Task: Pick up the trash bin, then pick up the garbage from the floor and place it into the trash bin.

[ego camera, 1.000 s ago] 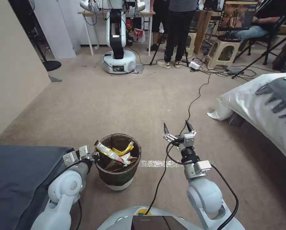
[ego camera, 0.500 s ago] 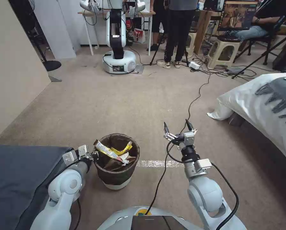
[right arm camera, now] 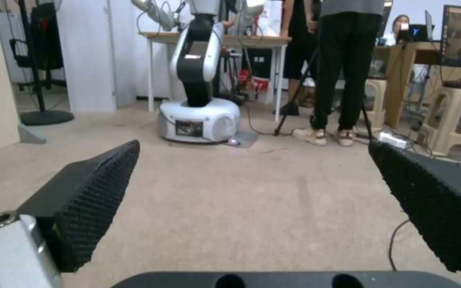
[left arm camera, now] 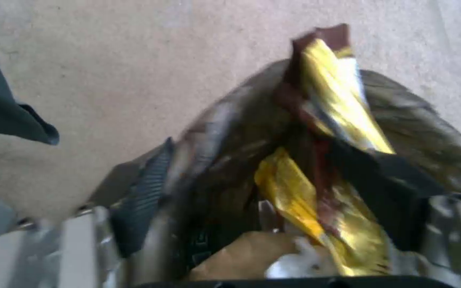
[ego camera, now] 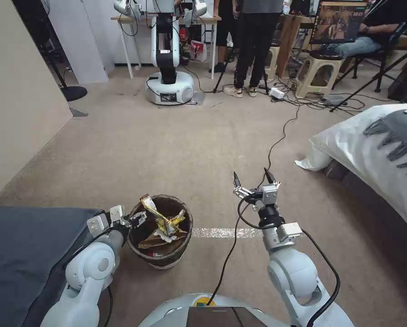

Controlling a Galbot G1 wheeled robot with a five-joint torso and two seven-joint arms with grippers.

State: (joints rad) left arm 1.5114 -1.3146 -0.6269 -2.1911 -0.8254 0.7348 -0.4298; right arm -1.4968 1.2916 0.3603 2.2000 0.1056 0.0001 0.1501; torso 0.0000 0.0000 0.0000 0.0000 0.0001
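Bin: the trash bin (ego camera: 160, 236) was seen as a small round tub, tilted, with a wrinkled dark brown liner folded over its rim and a pale band of plastic at the base; it stood on the carpeted floor (ego camera: 176, 145) just in front of the robot, left of centre.
Contents: crinkled gold-foil wrappers (ego camera: 160, 218), shiny and creased, stuck up above the rim; crumpled brown paper (ego camera: 156, 240) and a white scrap lay lower inside.
Left tool: the left tool (ego camera: 133, 220) was opening over the bin's near-left rim; in the left wrist view one ribbed black finger (left arm camera: 145, 192) lay outside the liner, and the other appeared to sit inside, though blur left this uncertain.
Right tool: the right tool (ego camera: 253, 180) was held spread wide and empty above the carpet, well to the right of the bin, its knurled black pads (right arm camera: 89, 192) touching nothing.
Floor: short-pile beige carpet crossed by a shiny tape strip (ego camera: 221, 233).
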